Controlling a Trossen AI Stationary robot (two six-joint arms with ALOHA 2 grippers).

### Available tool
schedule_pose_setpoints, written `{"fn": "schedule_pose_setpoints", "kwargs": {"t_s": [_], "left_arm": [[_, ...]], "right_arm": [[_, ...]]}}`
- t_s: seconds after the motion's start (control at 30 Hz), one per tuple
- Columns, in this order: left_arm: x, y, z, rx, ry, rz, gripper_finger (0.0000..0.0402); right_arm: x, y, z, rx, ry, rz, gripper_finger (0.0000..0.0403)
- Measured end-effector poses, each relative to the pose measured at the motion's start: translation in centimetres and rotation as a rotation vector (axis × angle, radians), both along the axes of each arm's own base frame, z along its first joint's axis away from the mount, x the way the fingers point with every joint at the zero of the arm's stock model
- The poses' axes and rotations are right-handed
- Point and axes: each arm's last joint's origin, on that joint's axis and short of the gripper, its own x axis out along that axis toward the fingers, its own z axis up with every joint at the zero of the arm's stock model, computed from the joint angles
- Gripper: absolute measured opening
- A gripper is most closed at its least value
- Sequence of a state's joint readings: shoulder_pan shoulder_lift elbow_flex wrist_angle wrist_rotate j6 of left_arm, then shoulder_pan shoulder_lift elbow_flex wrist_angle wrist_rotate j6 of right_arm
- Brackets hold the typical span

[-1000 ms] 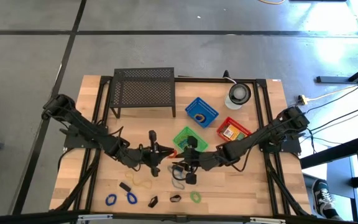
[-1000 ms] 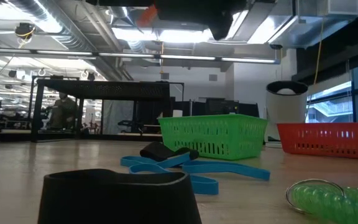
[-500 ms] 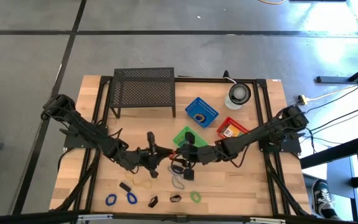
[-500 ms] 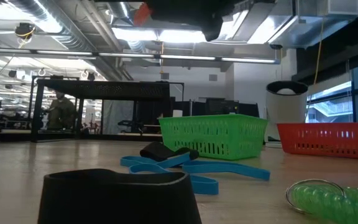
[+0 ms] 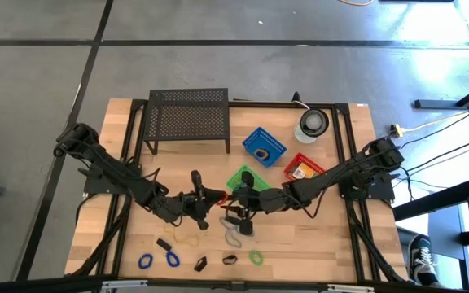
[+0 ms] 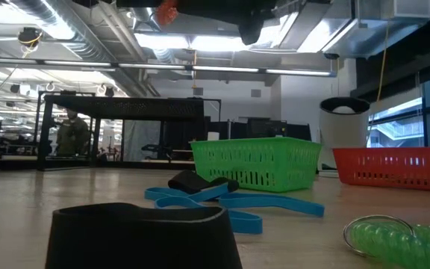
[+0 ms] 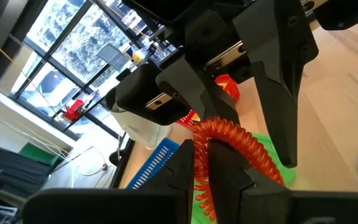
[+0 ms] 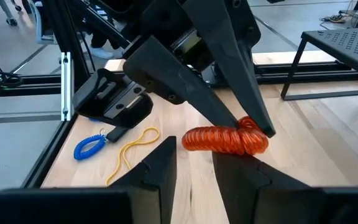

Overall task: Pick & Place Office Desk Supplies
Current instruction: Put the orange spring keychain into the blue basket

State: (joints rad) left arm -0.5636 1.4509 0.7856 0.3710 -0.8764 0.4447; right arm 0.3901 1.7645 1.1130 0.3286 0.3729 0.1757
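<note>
Both arms meet mid-worktop, raised off the wood, a red-orange coil (image 8: 225,139) between them; left pincer (image 5: 215,195) clenched on one end of the coil, its two dark fingers pinching it in the right wrist view; right pincer (image 5: 233,201) sits just beside, tips part-way apart with the coil's other end (image 7: 229,138) at or between them, cannot tell if it really grips; the coil's long axis runs roughly across from one pincer to the other, so it looks like a handover or a two-arm stretch, judged only; green basket (image 5: 245,179) lies just behind the right pincer, toward the rack side, nearer that arm than the left, so the right arm looks like the likelier carrier; blue basket (image 5: 264,146) and red basket (image 5: 304,169) farther back on the right; other supplies on the worktop near the front edge: blue loops (image 5: 158,260), yellow band (image 5: 187,241), small black clips (image 5: 201,263), green coil (image 5: 256,257), grey band (image 5: 236,238) under the pincers; black mesh rack (image 5: 188,114) at the back, untouched
</note>
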Motion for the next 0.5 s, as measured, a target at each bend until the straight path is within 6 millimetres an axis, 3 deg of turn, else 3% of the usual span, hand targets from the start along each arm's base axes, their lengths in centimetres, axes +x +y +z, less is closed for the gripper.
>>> {"fn": "schedule_pose_setpoints", "kwargs": {"t_s": [0.5], "left_arm": [[-0.7,-1.1,0.1,0.1,0.02,-0.006,0.0029]], "right_arm": [[0.1,-0.3,0.0,0.034,0.002,0.004,0.0104]]}}
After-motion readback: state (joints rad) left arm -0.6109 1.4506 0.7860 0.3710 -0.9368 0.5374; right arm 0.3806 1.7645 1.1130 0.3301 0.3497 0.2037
